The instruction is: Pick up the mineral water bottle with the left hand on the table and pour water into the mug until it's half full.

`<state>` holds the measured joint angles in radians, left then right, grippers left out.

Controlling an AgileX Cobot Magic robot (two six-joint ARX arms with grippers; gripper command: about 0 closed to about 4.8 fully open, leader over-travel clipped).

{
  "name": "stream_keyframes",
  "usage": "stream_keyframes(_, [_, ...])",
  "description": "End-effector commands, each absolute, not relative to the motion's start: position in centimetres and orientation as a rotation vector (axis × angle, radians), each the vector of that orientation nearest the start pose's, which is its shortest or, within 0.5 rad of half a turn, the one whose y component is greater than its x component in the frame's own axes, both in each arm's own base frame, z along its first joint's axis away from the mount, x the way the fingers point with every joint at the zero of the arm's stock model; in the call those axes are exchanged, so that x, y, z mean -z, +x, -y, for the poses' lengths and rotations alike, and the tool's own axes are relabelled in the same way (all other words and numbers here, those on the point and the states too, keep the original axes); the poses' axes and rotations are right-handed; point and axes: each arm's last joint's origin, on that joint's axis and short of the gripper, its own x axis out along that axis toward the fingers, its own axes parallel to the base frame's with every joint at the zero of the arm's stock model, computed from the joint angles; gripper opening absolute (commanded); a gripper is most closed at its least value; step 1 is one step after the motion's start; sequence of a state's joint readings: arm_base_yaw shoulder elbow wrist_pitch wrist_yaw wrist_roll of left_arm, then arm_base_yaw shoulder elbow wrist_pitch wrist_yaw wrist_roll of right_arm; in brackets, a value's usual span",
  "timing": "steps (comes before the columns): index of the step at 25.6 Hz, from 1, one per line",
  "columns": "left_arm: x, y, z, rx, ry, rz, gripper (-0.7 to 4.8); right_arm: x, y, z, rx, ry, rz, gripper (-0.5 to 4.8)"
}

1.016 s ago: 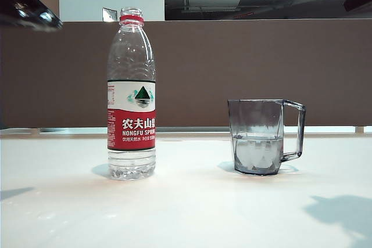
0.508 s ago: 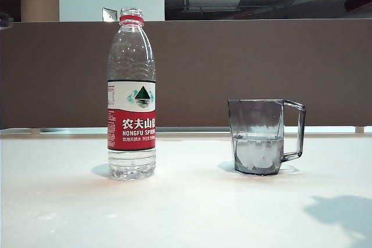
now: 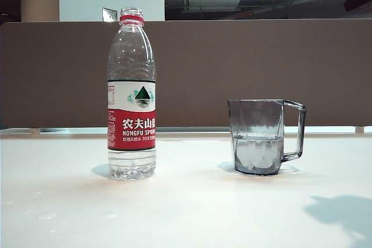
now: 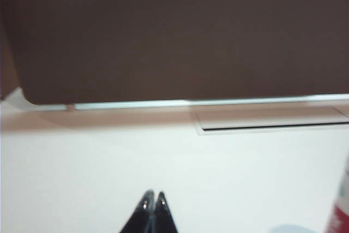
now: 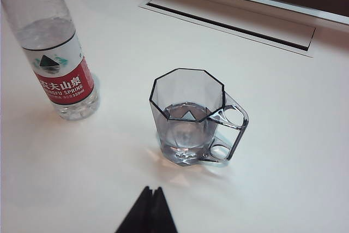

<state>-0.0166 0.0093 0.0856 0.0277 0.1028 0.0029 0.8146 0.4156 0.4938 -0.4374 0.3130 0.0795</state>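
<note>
- My left end effector (image 4: pixel 153 199) is clenched tight on nothing, fingertips pressed together, hanging over bare white bench (image 4: pixel 98 173) with only a red-and-white sliver of the mineral water bottle (image 4: pixel 341 211) at the edge of its wrist view.
- My right end effector (image 5: pixel 151 192) is clenched as well, empty, poised above the bench just short of the mug (image 5: pixel 191 115).
- What has just changed: a second ago a dark arm showed in the upper left corner of the exterior view; now that corner is clear, so my left arm has swung out of that view.
- Nearest to the right wrist camera stands the mug, upright, handle turned away from the bottle, with water (image 5: pixel 185 114) lying in it.
- In the exterior view the water line in the mug (image 3: pixel 260 137) sits at roughly the halfway mark, perhaps slightly under.
- Further off, the bottle (image 3: pixel 131 94) stands upright, uncapped, well apart from the mug, with only a shallow layer of water left at its base.
- My judgement: the pour looks done, the bottle is set back down, and my left arm is retreating.
</note>
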Motion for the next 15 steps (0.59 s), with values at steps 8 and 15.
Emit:
stream_keyframes(8, [-17.4,9.7,-0.6,0.019,0.008,0.076,-0.06,-25.9,8.0,-7.2,-0.483,-0.102,-0.307,-0.01])
stream_keyframes(15, [-17.3,9.7,-0.3,0.043,0.006,0.068,-0.06,-25.9,8.0,-7.2,-0.483,-0.102,-0.307,-0.01])
